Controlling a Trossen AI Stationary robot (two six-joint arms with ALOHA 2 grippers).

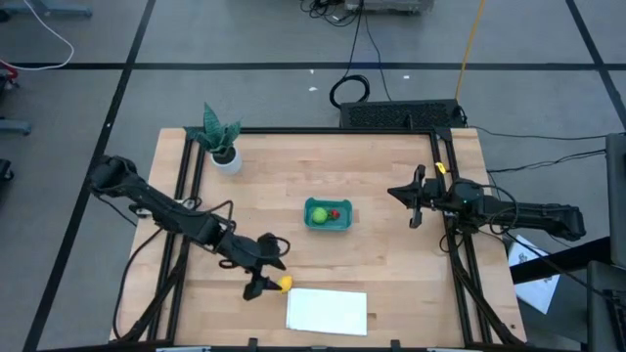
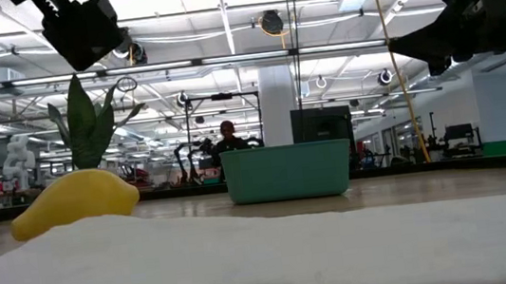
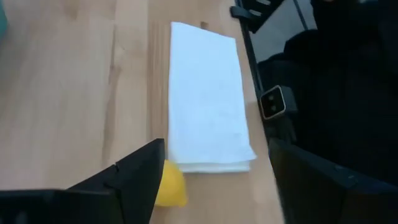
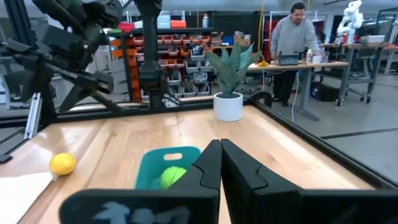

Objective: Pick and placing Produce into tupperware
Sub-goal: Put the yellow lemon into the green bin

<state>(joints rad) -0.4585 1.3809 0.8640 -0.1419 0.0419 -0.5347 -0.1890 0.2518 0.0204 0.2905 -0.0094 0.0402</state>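
Looking down on a wooden surface (image 1: 381,196), the teal tupperware (image 1: 328,216) sits near the middle and serves as the landmark. Inside it lie the round lime-green piece (image 1: 319,214) and the smaller red piece (image 1: 335,213), side by side. The yellow lemon-like piece (image 1: 284,284) lies on the bare wood well apart from the tupperware, toward the surface's near edge, just beside a flat white sheet (image 1: 327,310). The left end effector (image 1: 266,274) hangs above the lemon with its fingers spread wide and holding nothing; the lemon shows beside one finger in the left wrist view. The right end effector (image 1: 413,200) waits off to the tupperware's other side, fingers pressed together and empty. A potted plant (image 1: 221,142) stands beyond the tupperware, near the far corner.
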